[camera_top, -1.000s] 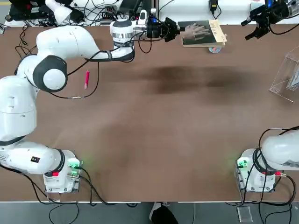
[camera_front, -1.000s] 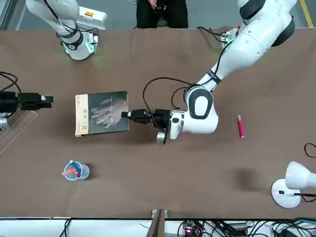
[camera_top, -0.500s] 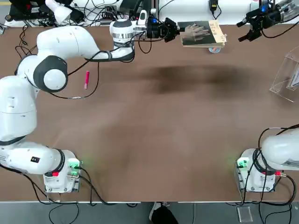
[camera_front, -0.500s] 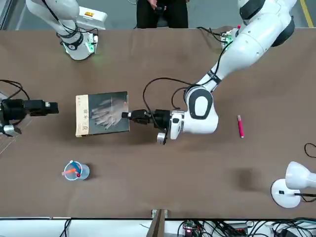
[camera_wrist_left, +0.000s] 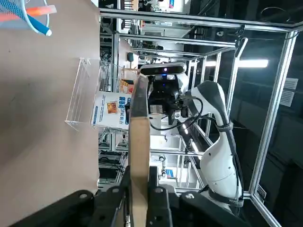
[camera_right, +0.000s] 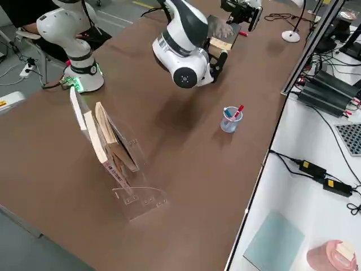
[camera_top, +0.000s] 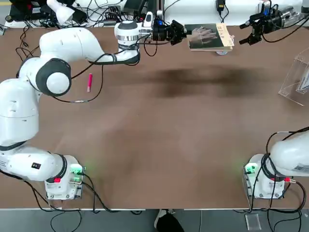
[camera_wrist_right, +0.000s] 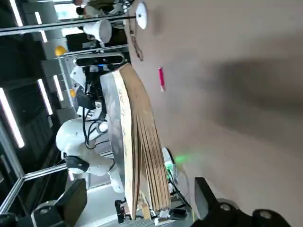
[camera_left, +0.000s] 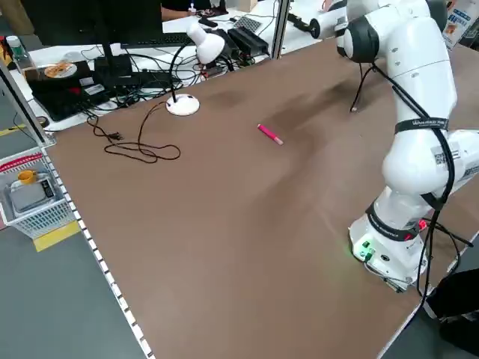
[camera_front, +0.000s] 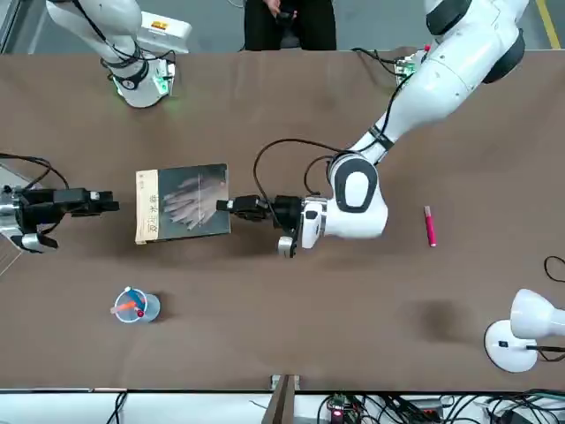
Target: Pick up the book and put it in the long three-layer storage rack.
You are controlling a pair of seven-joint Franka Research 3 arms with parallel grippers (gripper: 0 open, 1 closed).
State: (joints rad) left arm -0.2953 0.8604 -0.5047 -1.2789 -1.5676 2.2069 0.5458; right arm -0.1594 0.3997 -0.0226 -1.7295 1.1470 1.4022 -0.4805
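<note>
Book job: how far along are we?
Done: the left gripper is shut on the book, held level above the table. In hand: the open right gripper faces the book's free edge, apparently for a handover. Left: book into the clear rack.

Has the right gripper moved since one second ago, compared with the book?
Yes. In the front view the open right gripper has come closer to the book, which the left gripper holds raised; a gap remains.
</note>
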